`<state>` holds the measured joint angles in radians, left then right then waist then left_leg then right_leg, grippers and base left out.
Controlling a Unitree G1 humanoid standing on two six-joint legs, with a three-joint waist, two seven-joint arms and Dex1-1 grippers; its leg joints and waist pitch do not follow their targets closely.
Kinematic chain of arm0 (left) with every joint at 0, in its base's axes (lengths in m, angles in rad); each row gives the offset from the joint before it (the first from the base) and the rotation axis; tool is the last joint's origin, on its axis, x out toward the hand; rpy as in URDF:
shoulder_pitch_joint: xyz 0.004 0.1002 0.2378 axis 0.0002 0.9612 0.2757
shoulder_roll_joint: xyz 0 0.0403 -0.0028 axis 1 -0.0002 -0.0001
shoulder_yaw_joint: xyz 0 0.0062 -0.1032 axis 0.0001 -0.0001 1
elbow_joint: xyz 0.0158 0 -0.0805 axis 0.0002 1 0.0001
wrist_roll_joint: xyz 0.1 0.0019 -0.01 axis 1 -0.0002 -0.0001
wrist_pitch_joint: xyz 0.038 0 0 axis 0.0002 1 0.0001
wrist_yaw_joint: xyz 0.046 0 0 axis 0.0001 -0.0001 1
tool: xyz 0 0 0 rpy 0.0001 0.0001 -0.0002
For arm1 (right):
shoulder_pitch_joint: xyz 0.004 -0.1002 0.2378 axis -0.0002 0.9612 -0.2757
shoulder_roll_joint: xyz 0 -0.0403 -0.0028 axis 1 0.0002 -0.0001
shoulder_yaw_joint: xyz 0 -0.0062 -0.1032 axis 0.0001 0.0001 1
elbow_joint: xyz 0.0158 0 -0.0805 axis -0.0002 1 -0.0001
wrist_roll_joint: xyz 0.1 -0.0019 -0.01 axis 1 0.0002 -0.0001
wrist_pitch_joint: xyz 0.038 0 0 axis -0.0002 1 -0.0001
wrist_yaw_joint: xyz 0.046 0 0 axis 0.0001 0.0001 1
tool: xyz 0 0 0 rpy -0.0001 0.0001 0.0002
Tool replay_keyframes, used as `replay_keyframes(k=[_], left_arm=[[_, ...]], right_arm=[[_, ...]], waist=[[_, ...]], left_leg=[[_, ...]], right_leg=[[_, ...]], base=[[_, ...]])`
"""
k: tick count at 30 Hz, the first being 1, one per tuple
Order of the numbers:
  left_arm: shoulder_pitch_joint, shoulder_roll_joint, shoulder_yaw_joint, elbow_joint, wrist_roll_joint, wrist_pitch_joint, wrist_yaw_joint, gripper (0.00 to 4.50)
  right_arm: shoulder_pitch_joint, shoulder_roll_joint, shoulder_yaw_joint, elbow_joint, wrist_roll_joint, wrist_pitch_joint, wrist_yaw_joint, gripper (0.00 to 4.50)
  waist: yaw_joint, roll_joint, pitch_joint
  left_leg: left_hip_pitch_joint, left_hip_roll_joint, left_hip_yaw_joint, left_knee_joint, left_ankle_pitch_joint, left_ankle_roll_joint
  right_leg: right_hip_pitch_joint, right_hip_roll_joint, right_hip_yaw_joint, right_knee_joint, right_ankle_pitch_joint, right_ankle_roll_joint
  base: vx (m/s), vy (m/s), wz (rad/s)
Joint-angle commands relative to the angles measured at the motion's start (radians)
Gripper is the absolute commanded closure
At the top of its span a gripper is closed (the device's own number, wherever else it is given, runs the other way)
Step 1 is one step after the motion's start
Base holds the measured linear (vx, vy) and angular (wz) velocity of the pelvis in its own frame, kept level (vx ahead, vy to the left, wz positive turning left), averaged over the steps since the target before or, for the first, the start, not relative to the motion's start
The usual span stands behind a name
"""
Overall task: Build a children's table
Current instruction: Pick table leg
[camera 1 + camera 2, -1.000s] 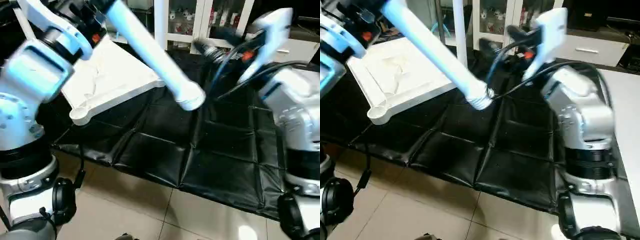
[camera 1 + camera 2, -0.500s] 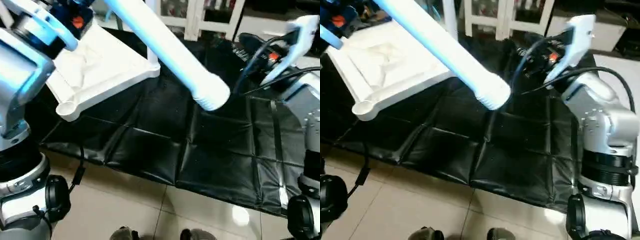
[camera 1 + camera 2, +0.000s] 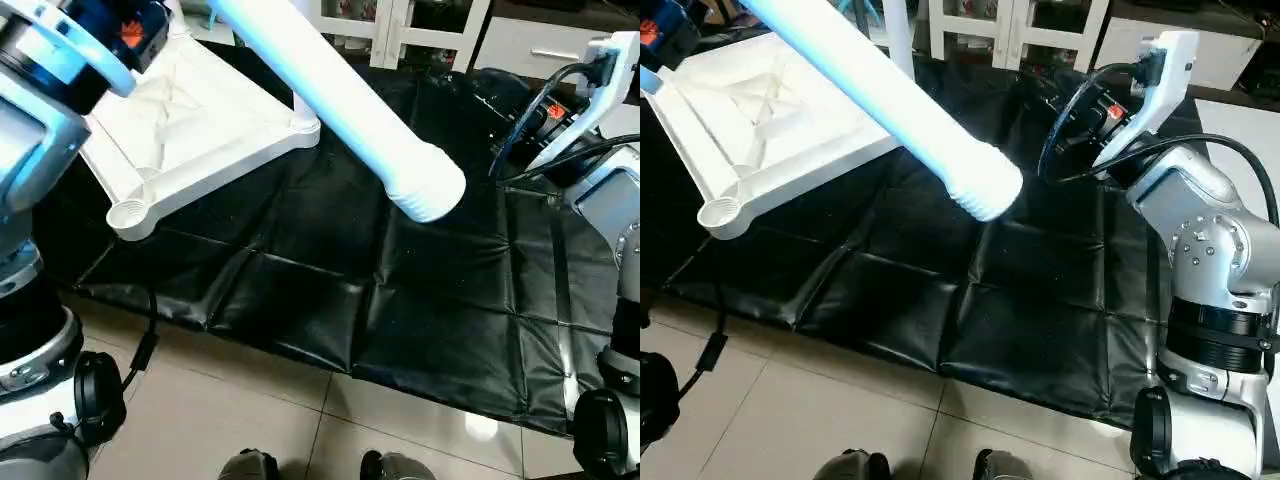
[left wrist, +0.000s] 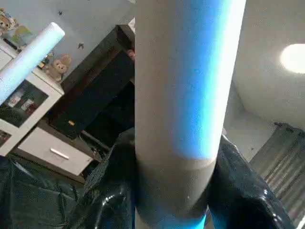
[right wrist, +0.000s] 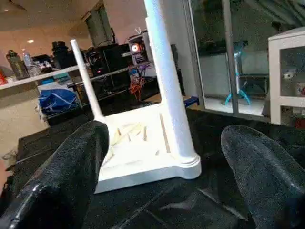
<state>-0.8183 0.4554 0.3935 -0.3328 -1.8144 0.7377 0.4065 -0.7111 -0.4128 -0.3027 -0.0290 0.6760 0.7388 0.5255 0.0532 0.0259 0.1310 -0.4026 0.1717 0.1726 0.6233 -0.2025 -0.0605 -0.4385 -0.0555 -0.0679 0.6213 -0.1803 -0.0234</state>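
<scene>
On the black padded mat (image 3: 400, 300) lies the white square plastic tabletop (image 3: 190, 120), ribbed underside up, while the left gripper (image 4: 171, 210) pinches a long tapered white leg (image 3: 340, 100), best lowered threaded-end-first, upright, into the empty near corner socket (image 3: 128, 213); the right gripper (image 5: 167, 191) is spread, empty.

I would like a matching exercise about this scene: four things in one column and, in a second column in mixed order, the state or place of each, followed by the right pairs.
Things:
1. loose leg
2. table top
3. right gripper
4. near corner socket

States or places:
A. lies upside down on the black mat, ribs showing
B. open, holding nothing
C. has no leg in it
D. held by the left gripper, threaded end in the air

Pairs: 1-D, 2-A, 3-B, 4-C
</scene>
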Motion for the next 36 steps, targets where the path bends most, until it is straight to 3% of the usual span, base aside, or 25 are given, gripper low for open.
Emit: replay_keyframes(k=[1,3,4,5,6,7,8,9,11,13,14,15,16,17,22,26,27,32,33,36], left_arm=[[0.009,0.011,-0.006,-0.026,-0.023,-0.004,0.012,2.84],[0.015,0.017,-0.012,-0.028,-0.019,-0.003,0.010,2.84],[0.028,0.034,-0.027,-0.029,0.008,0.014,-0.003,2.84],[0.041,0.049,-0.046,-0.029,0.044,0.033,-0.016,2.84],[0.054,0.063,-0.066,-0.029,0.084,0.053,-0.028,2.84],[0.075,0.078,-0.104,-0.031,0.143,0.076,-0.053,2.84],[0.079,0.079,-0.111,-0.031,0.157,0.078,-0.059,2.84],[0.088,0.081,-0.132,-0.029,0.197,0.082,-0.070,2.84],[0.092,0.082,-0.147,-0.027,0.223,0.083,-0.077,2.84],[0.109,0.082,-0.185,-0.019,0.289,0.083,-0.104,2.84],[0.109,0.082,-0.185,-0.019,0.289,0.083,-0.104,2.84],[0.113,0.078,-0.194,-0.017,0.305,0.079,-0.109,2.84],[0.114,0.076,-0.200,-0.013,0.311,0.073,-0.111,2.84],[0.114,0.077,-0.209,-0.007,0.328,0.065,-0.123,2.84],[0.097,0.076,-0.207,0.007,0.370,0.058,-0.163,2.84],[0.086,0.077,-0.200,0.006,0.383,0.054,-0.189,2.84],[0.085,0.079,-0.198,0.004,0.384,0.054,-0.196,2.84],[0.102,0.089,-0.197,-0.002,0.410,0.061,-0.231,2.84],[0.107,0.091,-0.200,-0.003,0.419,0.062,-0.238,2.84],[0.111,0.091,-0.201,-0.003,0.427,0.061,-0.240,2.84]], right_arm=[[-0.025,0.002,-0.010,-0.039,0.032,0.016,-0.007,0.42],[-0.028,0.004,-0.012,-0.046,0.050,0.027,-0.006,0.42],[-0.037,0.005,-0.004,-0.071,0.092,0.057,0.020,0.42],[-0.048,0.007,0.009,-0.093,0.129,0.085,0.045,0.42],[-0.057,0.007,0.026,-0.112,0.158,0.107,0.072,0.42],[-0.064,0.000,0.081,-0.145,0.165,0.122,0.121,0.24],[-0.064,0.000,0.095,-0.151,0.161,0.124,0.127,0.13],[-0.062,0.000,0.142,-0.168,0.139,0.128,0.138,0.06],[-0.060,0.002,0.172,-0.176,0.120,0.129,0.140,0.01],[-0.046,0.023,0.260,-0.173,0.057,0.122,0.132,0.00],[-0.046,0.023,0.260,-0.173,0.057,0.122,0.132,0.00],[-0.035,0.036,0.293,-0.173,0.035,0.114,0.126,0.00],[-0.028,0.038,0.333,-0.173,0.005,0.107,0.117,0.00],[-0.015,0.026,0.421,-0.174,-0.075,0.080,0.097,0.00],[0.004,-0.013,0.583,-0.159,-0.216,0.047,0.070,0.00],[0.011,0.005,0.590,-0.146,-0.229,0.064,0.057,0.00],[0.012,0.009,0.594,-0.141,-0.243,0.059,0.052,0.27],[0.010,0.028,0.572,-0.126,-0.253,0.034,0.039,0.40],[0.010,0.026,0.572,-0.126,-0.253,0.031,0.046,0.69],[0.009,0.027,0.571,-0.125,-0.251,0.029,0.052,0.87]], waist=[[-0.001,-0.004,-0.065],[-0.001,-0.003,-0.066],[-0.001,-0.004,-0.076],[-0.001,-0.004,-0.075],[-0.002,-0.004,-0.083],[-0.004,-0.002,-0.088],[-0.003,-0.002,-0.087],[-0.002,0.000,-0.090],[0.000,0.000,-0.094],[0.003,-0.003,-0.096],[0.004,-0.001,-0.097],[0.005,-0.008,-0.101],[0.008,-0.004,-0.099],[0.009,-0.010,-0.102],[0.015,-0.007,-0.104],[0.013,-0.006,-0.110],[0.013,-0.008,-0.108],[0.013,-0.008,-0.110],[0.014,-0.008,-0.110],[0.014,-0.008,-0.109]], left_leg=[[0.018,0.036,-0.013,-0.068,-0.014,0.008],[0.017,0.035,-0.012,-0.068,-0.011,0.005],[0.020,0.035,-0.013,-0.065,-0.005,0.005],[0.018,0.034,-0.013,-0.065,-0.001,0.007],[0.020,0.036,-0.015,-0.063,0.016,0.018],[0.022,0.038,-0.016,-0.060,0.028,0.028],[0.020,0.038,-0.016,-0.060,0.031,0.030],[0.021,0.039,-0.014,-0.058,0.033,0.031],[0.020,0.039,-0.014,-0.056,0.044,0.025],[0.018,0.039,-0.012,-0.056,0.034,0.012],[0.018,0.038,-0.012,-0.055,0.029,0.006],[0.018,0.038,-0.011,-0.055,0.022,0.001],[0.017,0.038,-0.012,-0.056,0.019,-0.004],[0.017,0.038,-0.012,-0.055,0.018,-0.008],[0.018,0.038,-0.012,-0.053,0.002,-0.033],[0.016,0.038,-0.014,-0.050,-0.009,-0.036],[0.014,0.037,-0.014,-0.050,-0.015,-0.038],[0.013,0.036,-0.014,-0.046,-0.041,-0.045],[0.014,0.035,-0.013,-0.045,-0.044,-0.043],[0.012,0.035,-0.015,-0.046,-0.059,-0.048]], right_leg=[[0.077,-0.062,0.058,-0.059,-0.098,-0.199],[0.077,-0.062,0.058,-0.059,-0.099,-0.196],[0.081,-0.060,0.057,-0.056,-0.094,-0.196],[0.081,-0.060,0.057,-0.055,-0.089,-0.195],[0.084,-0.059,0.056,-0.052,-0.070,-0.188],[0.082,-0.058,0.054,-0.049,-0.062,-0.184],[0.082,-0.060,0.053,-0.050,-0.064,-0.179],[0.081,-0.062,0.054,-0.050,-0.068,-0.177],[0.081,-0.062,0.055,-0.048,-0.054,-0.183],[0.081,-0.063,0.056,-0.048,-0.061,-0.190],[0.082,-0.064,0.057,-0.045,-0.062,-0.192],[0.084,-0.064,0.058,-0.045,-0.062,-0.193],[0.083,-0.065,0.059,-0.044,-0.065,-0.194],[0.084,-0.064,0.058,-0.044,-0.067,-0.191],[0.082,-0.066,0.061,-0.043,-0.099,-0.164],[0.084,-0.066,0.061,-0.038,-0.104,-0.168],[0.082,-0.066,0.061,-0.039,-0.110,-0.168],[0.082,-0.066,0.063,-0.041,-0.151,-0.158],[0.082,-0.065,0.063,-0.042,-0.162,-0.152],[0.082,-0.065,0.062,-0.044,-0.203,-0.133]], base=[[0.000,0.000,0.00],[0.000,0.000,0.00],[0.000,0.000,0.00],[0.000,0.000,0.00],[0.000,0.000,0.00],[0.000,0.000,0.00],[0.000,0.000,0.00],[0.000,0.000,0.00],[0.000,0.000,0.00],[0.000,0.000,0.00],[0.000,0.000,0.00],[0.000,0.000,0.00],[0.000,0.000,0.00],[0.000,0.000,0.00],[0.000,0.000,0.00],[0.000,0.000,0.00],[0.000,0.000,0.00],[0.000,0.000,0.00],[0.000,0.000,0.00],[0.000,0.000,0.00]])
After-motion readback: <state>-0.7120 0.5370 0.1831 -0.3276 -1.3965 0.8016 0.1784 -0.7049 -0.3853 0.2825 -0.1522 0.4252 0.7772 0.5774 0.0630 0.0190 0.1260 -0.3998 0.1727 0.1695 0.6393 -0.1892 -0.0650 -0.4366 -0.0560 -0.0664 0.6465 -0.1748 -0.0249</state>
